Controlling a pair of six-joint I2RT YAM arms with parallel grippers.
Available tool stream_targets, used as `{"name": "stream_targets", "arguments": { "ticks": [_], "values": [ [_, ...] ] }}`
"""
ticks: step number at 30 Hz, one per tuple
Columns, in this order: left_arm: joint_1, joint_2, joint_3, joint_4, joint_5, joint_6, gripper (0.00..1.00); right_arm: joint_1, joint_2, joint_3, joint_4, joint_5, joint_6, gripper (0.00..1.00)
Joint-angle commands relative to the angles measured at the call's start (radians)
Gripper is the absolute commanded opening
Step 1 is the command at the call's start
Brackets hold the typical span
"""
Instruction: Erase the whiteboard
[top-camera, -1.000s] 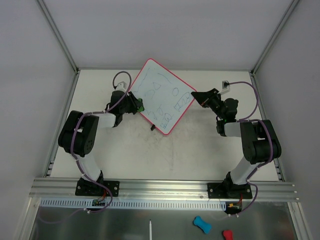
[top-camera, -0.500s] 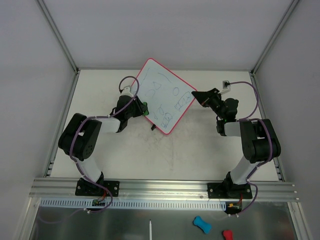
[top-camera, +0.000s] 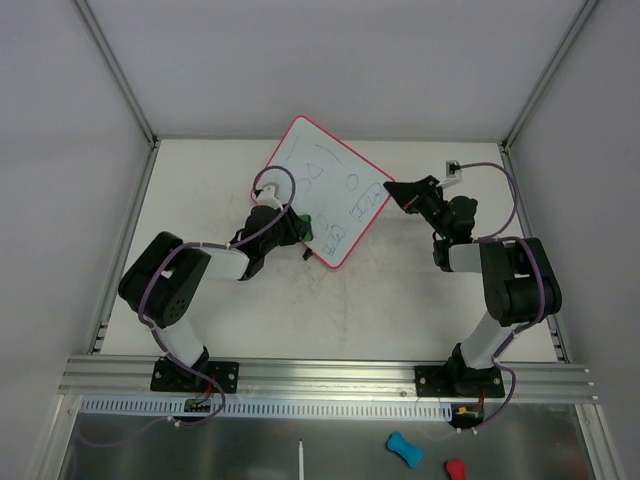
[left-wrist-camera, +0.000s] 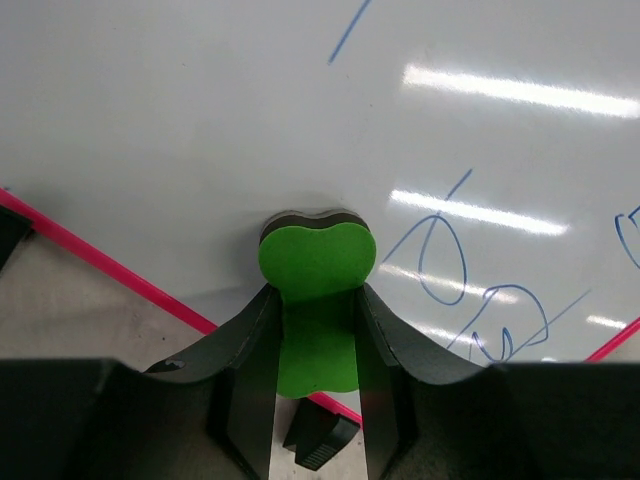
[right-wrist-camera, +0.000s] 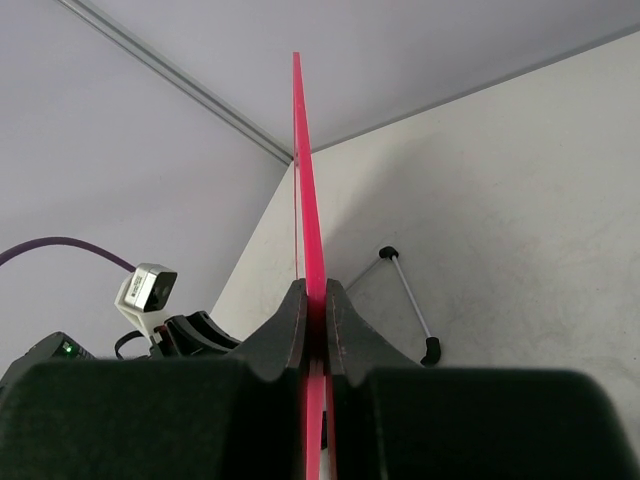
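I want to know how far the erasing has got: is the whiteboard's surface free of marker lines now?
No: blue scribbles show on the whiteboard just beside the green eraser.

Whiteboard (top-camera: 325, 185): glossy white face, thin pink-red frame, blue pen scribbles in loops and loose strokes across it.
Eraser (left-wrist-camera: 318, 255): bright green, with a thin dark layer under its tip.
Left gripper (left-wrist-camera: 315, 300), right gripper (right-wrist-camera: 315, 292): black.
Counter (top-camera: 400, 300): off-white, faint grey scuffs.
Arms (top-camera: 165, 290): black joints, white links; cables (top-camera: 507, 185) purple.
Near edge: 1 blue piece (top-camera: 403, 449) and 1 red piece (top-camera: 455, 468) on a grey metal tray (top-camera: 250, 450).
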Motion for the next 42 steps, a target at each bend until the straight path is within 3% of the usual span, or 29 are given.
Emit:
{"name": "stream_targets", "arguments": {
  "ticks": [1,15,34,42],
  "values": [
    [-0.071,0.050,-0.038,-0.113,0.087,-0.038,0.00,0.035,0.001,0.036,0.052,-0.068,-0.009,0.00],
    [-0.153,0.051,-0.020,-0.109,0.082,-0.033,0.00,0.035,-0.002,0.032,0.054,-0.071,-0.010,0.00],
    [-0.306,0.074,-0.027,-0.107,-0.086,-0.059,0.00,0.035,-0.003,0.027,0.060,-0.068,-0.007,0.00],
    [-0.334,0.066,-0.001,-0.112,-0.076,-0.058,0.00,0.036,-0.002,0.026,0.063,-0.067,-0.006,0.00]
  ]
}}
